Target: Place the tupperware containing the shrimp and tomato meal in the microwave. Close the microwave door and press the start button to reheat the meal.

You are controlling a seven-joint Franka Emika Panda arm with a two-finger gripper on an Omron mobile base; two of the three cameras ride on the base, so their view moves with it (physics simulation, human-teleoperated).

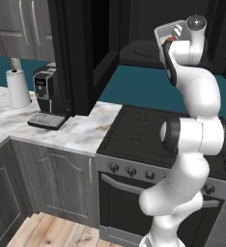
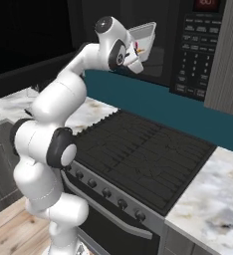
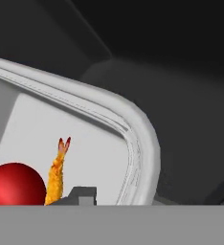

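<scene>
Pale wood floor (image 1: pixel 52 231) lies nearest, below grey cabinet doors (image 1: pixel 57 181) and the oven front with its row of knobs (image 2: pixel 106 194). Above it the black stovetop (image 2: pixel 143 154) sits between marble counter (image 1: pixel 81 130) on one side and more marble (image 2: pixel 213 199) on the other. On the left counter stand a black coffee machine (image 1: pixel 47 96) and, just beside it, a white paper-towel roll (image 1: pixel 17 88).

The white arm (image 1: pixel 197 130) rises over the stove and reaches up to the microwave (image 2: pixel 188 50), whose tall black door (image 1: pixel 83 53) stands swung open toward the coffee machine. The gripper (image 2: pixel 137 54) is narrowed onto the near rim of the tupperware (image 2: pixel 144 36) — the jaws themselves are mostly hidden behind the hand, but the container hangs in the air at the mouth of the dark cavity, tilted, with nothing under it.

In the hand view the tupperware's rounded corner and raised rim curve across, with the red tomato (image 3: pixel 16 184) and the orange shrimp (image 3: pixel 57 170) lying inside, touching or nearly so — beyond them, the dark microwave floor and back wall.
</scene>
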